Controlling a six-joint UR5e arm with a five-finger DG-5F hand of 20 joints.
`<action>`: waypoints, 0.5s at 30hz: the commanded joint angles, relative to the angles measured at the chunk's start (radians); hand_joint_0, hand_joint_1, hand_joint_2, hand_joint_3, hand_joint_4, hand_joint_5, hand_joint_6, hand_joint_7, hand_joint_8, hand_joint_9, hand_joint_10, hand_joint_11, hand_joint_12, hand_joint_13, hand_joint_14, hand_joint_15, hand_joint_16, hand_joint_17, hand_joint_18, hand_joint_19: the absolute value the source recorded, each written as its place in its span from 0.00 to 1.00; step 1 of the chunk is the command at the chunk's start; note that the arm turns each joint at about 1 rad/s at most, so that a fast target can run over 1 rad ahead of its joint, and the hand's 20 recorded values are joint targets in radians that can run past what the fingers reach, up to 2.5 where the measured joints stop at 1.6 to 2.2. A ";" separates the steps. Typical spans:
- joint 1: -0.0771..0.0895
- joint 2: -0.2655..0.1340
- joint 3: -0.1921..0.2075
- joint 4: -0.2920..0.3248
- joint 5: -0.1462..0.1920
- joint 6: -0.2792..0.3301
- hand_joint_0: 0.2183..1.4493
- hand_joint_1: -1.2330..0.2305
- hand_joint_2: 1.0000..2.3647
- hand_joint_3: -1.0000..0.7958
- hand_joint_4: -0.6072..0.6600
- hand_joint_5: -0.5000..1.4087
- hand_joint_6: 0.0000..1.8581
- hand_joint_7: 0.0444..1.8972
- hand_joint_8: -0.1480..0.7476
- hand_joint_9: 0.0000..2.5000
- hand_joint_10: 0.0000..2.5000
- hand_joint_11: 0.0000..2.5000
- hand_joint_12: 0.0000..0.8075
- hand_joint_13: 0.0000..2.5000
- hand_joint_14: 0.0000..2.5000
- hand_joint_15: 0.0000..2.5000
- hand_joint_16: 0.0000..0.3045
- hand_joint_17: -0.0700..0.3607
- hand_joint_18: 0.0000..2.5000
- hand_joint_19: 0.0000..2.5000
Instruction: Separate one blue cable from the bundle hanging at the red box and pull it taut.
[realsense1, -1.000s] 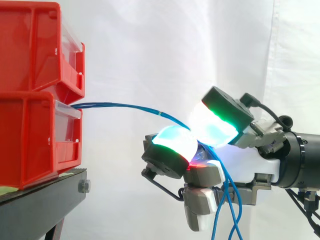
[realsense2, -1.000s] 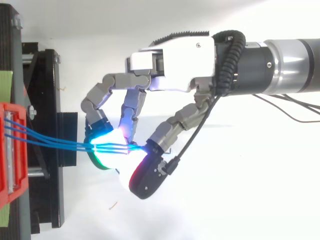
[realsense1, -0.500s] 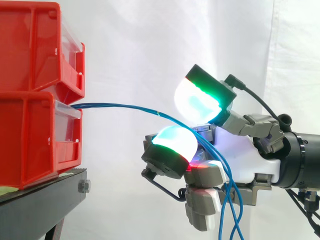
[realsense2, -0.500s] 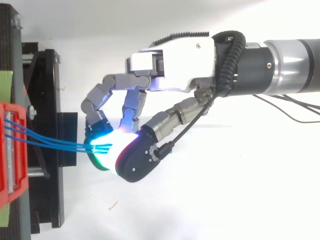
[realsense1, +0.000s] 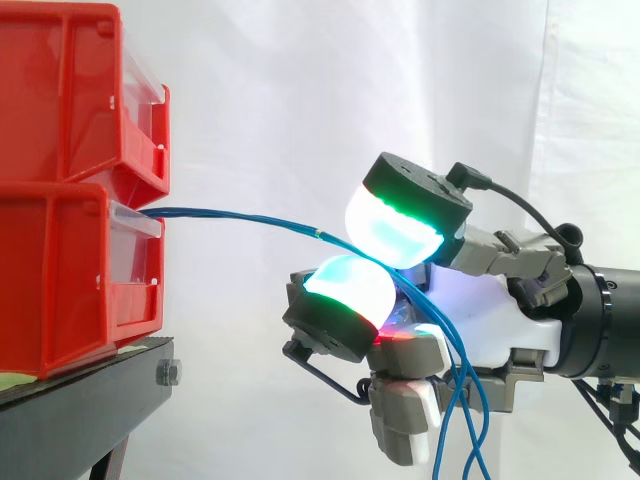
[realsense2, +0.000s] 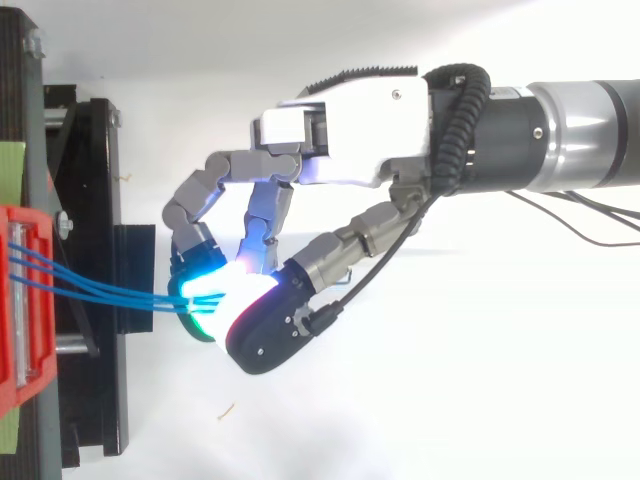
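Item: blue cables (realsense1: 240, 215), a bundle. Three strands can be counted in the top view, spread at the bin and converging toward the hand. They leave the front of the lower red bin (realsense1: 60, 280) over its clear lip, where their anchoring is hidden. From there they arch rightward in a slack curve and pass between the glowing pads. They then drop past the palm and are cut off by the lower edge of the side view. Holder: hand (realsense1: 480, 310), entering from the right. Its fingers (realsense1: 345, 290) are curled about the bundle, with the thumb pad over the strands and another pad beneath. No strand stands apart from the rest. In the top view the dark back of the thumb covers the contact point, so which strand touches which pad cannot be told. Containers: upper red bin (realsense1: 60, 90) stacked on the lower, contents of both concealed by their walls. Support: black stand (realsense1: 90, 400), its left part cropped. Backdrop: white curtain (realsense1: 300, 100).
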 joint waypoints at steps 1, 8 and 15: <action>0.000 -0.001 0.000 0.000 0.000 -0.001 0.44 0.21 0.01 0.39 0.52 0.16 0.49 0.63 0.55 0.44 0.01 0.38 0.45 0.46 0.01 0.25 0.15 0.40 0.41 0.22; 0.000 0.000 0.000 0.000 0.000 -0.001 0.49 0.20 0.00 0.28 0.52 0.17 0.50 0.62 0.55 0.47 0.01 0.39 0.44 0.46 0.01 0.24 0.14 0.39 0.40 0.21; 0.000 0.000 0.000 0.000 0.000 -0.001 0.46 0.17 0.00 0.28 0.58 0.18 0.49 0.63 0.56 0.48 0.01 0.39 0.44 0.46 0.01 0.25 0.14 0.38 0.41 0.19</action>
